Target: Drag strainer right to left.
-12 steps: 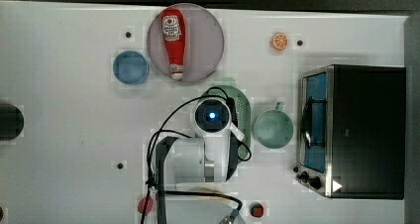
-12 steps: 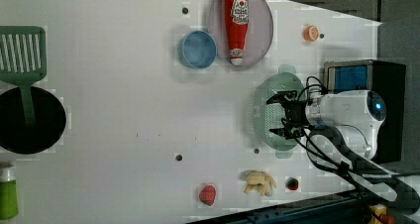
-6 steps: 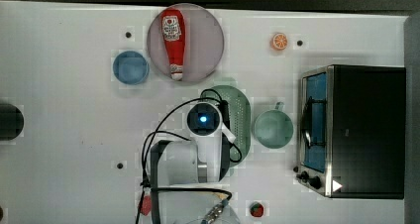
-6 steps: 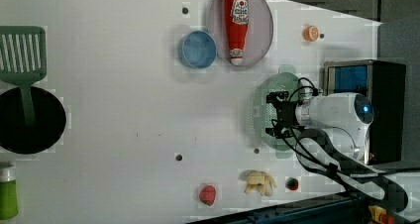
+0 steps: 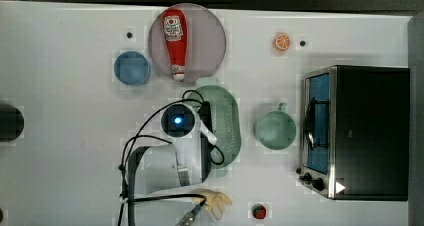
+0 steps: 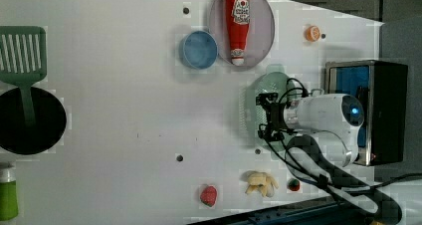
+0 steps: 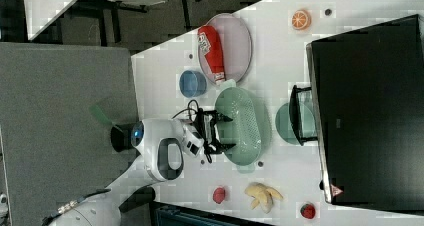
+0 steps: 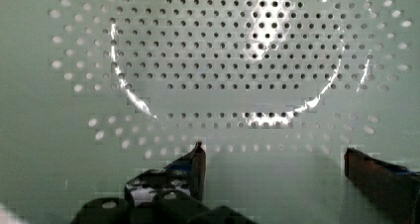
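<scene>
The strainer, a pale-green oval basket with a perforated centre, lies on the white table between the arm and the teal mug. It also shows in the left view, the right view and close up in the wrist view. My gripper reaches down into the strainer at the side facing the arm. Its two black fingers stand apart in the wrist view and in the left view, holding nothing between them.
A pink plate with a ketchup bottle lies just beyond the strainer, and a blue bowl sits to the top view's left. The toaster oven stands at the top view's right. A banana and a strawberry lie near the front edge.
The arm and the strainer have shifted together toward the top view's left, away from the mug. The fingers stay spread.
</scene>
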`<state>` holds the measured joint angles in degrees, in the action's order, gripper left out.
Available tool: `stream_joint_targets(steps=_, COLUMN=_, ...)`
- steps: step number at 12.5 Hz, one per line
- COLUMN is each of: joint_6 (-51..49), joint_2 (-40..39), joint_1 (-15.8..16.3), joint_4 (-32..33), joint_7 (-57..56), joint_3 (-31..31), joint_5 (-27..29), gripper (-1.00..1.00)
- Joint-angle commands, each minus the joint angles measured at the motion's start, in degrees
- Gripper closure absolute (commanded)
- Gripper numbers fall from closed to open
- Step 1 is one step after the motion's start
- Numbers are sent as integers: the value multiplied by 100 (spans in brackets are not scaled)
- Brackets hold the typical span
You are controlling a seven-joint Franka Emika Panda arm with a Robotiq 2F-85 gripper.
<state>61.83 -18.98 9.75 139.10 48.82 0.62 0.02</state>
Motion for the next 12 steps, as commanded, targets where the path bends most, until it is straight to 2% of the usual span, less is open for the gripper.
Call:
stream_joint_targets(steps=1, joint_6=107, joint_2=-137, joint_1=543, joint_4=-186, joint_7=818, joint_3=58, joint_5=-46, gripper=-100)
stream_joint_targets(steps=8, joint_6=88, joint_2=-724, joint_1=1529, joint_4=-923, joint_7=1572, joint_3=60, joint_5=-42, gripper=-100)
stream_joint_targets(steps=12, joint_6=69, joint_2=-1044, joint_1=1917, joint_4=-1405, joint_7=1792, joint_3=68, joint_5=52, gripper=-100)
